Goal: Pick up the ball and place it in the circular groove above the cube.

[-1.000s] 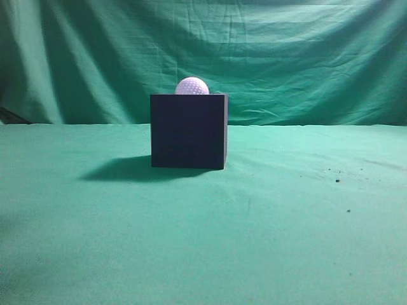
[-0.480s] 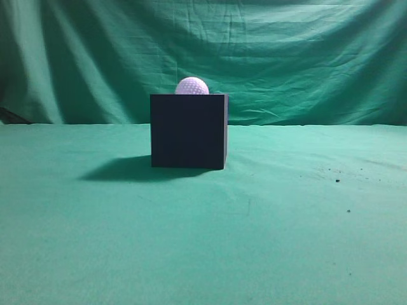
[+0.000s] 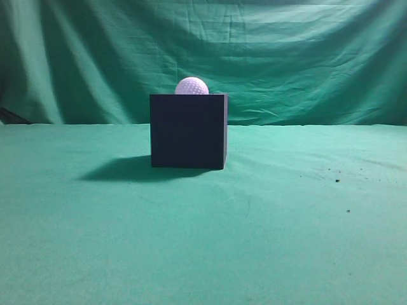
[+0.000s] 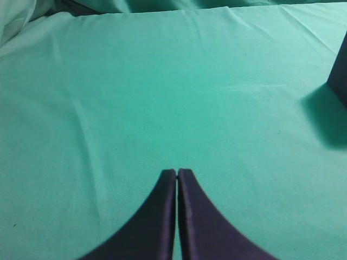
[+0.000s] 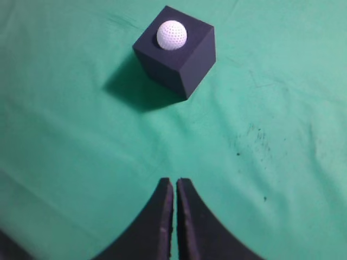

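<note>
The dimpled white ball sits on top of the dark cube, which stands on the green cloth at the middle of the exterior view. In the right wrist view the ball rests in the top face of the cube, well ahead of my right gripper, which is shut and empty. My left gripper is shut and empty over bare cloth; only a corner of the cube shows at the right edge of the left wrist view. Neither gripper shows in the exterior view.
A green cloth covers the table and hangs as a backdrop. Small dark specks lie on the cloth to the right of the cube. The cube's shadow falls to its left.
</note>
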You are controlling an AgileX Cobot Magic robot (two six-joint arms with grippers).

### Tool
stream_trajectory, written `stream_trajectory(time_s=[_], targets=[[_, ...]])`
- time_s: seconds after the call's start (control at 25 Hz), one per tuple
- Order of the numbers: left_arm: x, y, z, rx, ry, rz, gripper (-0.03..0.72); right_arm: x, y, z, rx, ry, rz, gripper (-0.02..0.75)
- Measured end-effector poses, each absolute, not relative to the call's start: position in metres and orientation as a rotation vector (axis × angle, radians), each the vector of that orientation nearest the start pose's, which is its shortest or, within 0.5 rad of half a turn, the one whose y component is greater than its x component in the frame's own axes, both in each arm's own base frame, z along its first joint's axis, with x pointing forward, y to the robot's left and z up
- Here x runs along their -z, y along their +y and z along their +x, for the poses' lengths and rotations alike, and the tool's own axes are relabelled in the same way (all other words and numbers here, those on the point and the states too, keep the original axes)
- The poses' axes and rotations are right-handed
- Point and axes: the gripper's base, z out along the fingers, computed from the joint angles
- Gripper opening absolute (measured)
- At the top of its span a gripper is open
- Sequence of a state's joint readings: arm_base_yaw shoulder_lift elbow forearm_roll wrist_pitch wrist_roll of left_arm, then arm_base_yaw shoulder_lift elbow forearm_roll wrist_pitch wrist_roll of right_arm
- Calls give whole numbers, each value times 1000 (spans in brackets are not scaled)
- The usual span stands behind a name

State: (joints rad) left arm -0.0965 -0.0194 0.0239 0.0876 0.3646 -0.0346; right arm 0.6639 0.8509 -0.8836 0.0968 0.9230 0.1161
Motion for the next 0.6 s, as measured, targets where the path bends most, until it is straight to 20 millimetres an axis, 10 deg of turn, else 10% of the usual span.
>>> stream_trajectory(time_s=[0.6], targets=[[-173, -2, 52, 5, 1848, 111, 0, -317, 76, 89, -403, 2184, -776, 0]])
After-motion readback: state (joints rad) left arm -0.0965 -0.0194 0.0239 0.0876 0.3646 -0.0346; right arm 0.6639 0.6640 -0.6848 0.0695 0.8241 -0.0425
